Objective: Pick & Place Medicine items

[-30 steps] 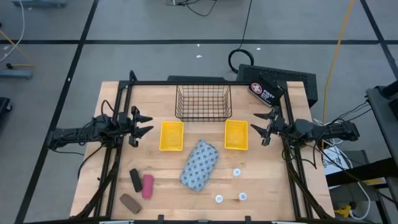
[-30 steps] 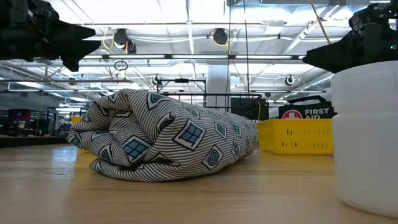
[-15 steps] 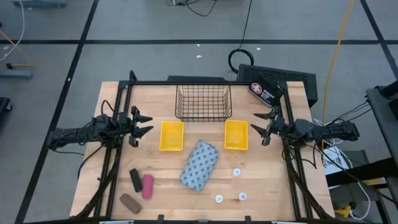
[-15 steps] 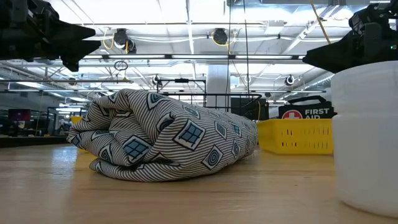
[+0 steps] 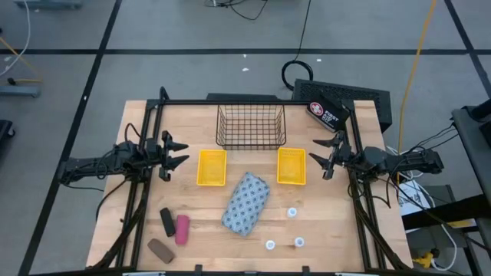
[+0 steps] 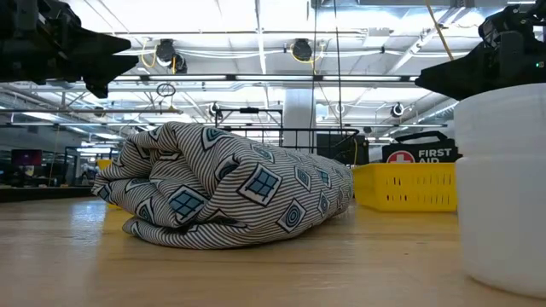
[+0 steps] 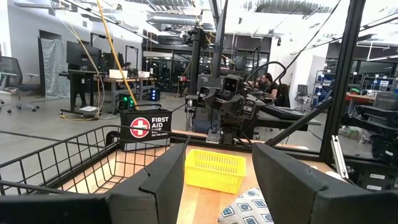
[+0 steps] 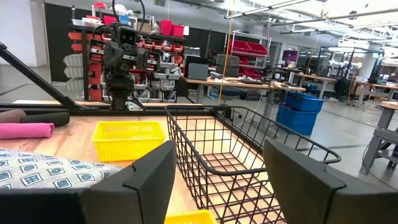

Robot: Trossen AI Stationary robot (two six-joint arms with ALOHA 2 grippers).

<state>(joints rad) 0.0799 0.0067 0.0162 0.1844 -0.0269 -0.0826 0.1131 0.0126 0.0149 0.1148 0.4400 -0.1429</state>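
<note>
Hovering: left gripper (image 5: 178,152) frame left, right gripper (image 5: 322,156) frame right, fingers of both spread, empty. Pouch (image 5: 245,202) bench centre; white bottles (image 5: 292,212) lower right; oblong pieces (image 5: 182,228) lower left.

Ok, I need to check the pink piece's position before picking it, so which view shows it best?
The high view: the pink oblong piece lies fully visible between the black piece and the patterned pouch. The right wrist view catches it side-on at the frame edge. The low and left wrist views don't show it.
</note>
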